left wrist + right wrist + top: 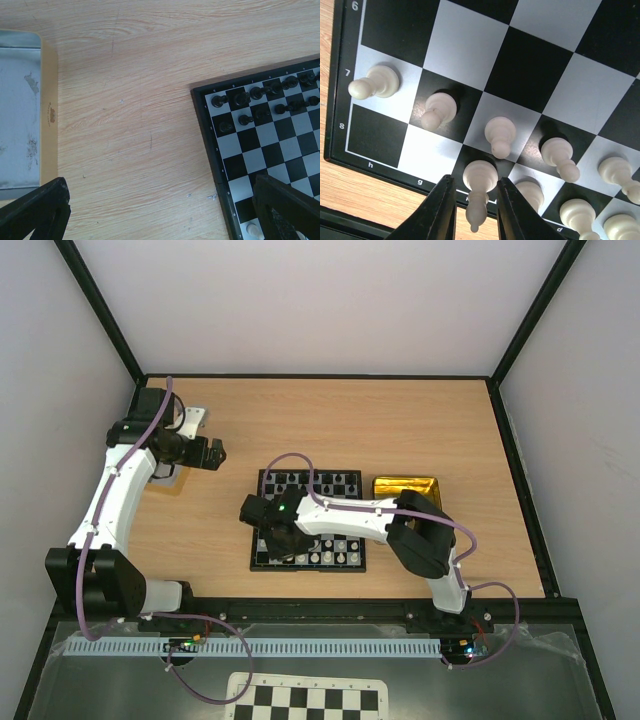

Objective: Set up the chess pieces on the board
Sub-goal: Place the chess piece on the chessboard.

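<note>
**ITEM: tall white piece, back rank, in R jaws**

- **Location:** The tall white piece [479, 192] stands on a dark square of the board [337, 100], in the rank marked 8, one file in from letter g. The two corner-ward squares of that rank are bare. A row of white pawns [500, 135] fills rank 7 just beyond it. More white men [577, 212] stand just beside it along the rank, on its other side.
- **Key relation:** The piece sits directly btwn the fingers of the right gripper [475, 179], not off to either side. Its long axis is upright, head toward the wrist cam and base on the board. The nearest pawn is just ahead of the jaw tips.
- **R hand state:** Jaws narrowed to about the piece's width, one finger each side, slightly open around it, not touching it.
- **R arm pose:** In the top view the elbow is folded by the gold tin tray [405, 485]. The forearm lies leftward across the board [310, 472], and the right gripper [283, 545] dips at the near-left corner.
- **L arm:** The left gripper [215, 452] is well apart, at far left by a grey metal plate [20, 110]. Jaws fully wide, nothing held. The R arm is clearly nearer.
- **Other stock:** Black chessmen [260, 95] are ranked on the far side.
- **Est. next:** Close, then a straight lift along the piece's axis. Sideways drift risks tipping the neighbours.
</note>
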